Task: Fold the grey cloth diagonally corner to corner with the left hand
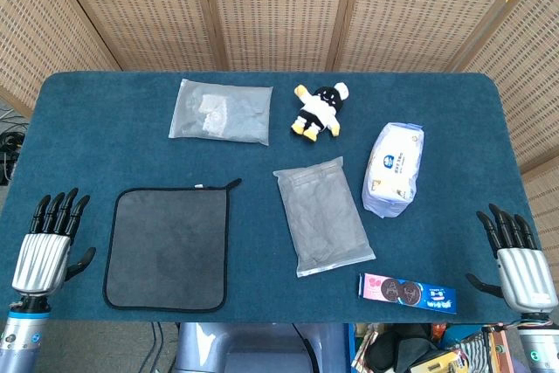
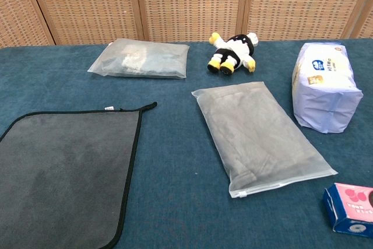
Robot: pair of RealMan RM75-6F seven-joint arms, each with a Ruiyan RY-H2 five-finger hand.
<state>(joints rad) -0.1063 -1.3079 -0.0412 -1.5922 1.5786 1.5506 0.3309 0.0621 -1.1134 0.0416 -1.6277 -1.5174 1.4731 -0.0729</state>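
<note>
The grey cloth (image 1: pixel 169 248) with black edging lies flat and unfolded on the blue table, near the front left; the chest view shows the cloth (image 2: pixel 64 173) at lower left, its hanging loop at the far right corner. My left hand (image 1: pixel 48 246) hovers at the table's left front edge, left of the cloth and apart from it, fingers spread and holding nothing. My right hand (image 1: pixel 517 259) is at the right front edge, fingers apart and empty. Neither hand appears in the chest view.
A frosted bag (image 1: pixel 321 214) lies right of the cloth, and another bag (image 1: pixel 221 112) sits behind it. A plush toy (image 1: pixel 320 111), a wipes pack (image 1: pixel 394 169) and a blue cookie box (image 1: pixel 407 293) occupy the table's right half.
</note>
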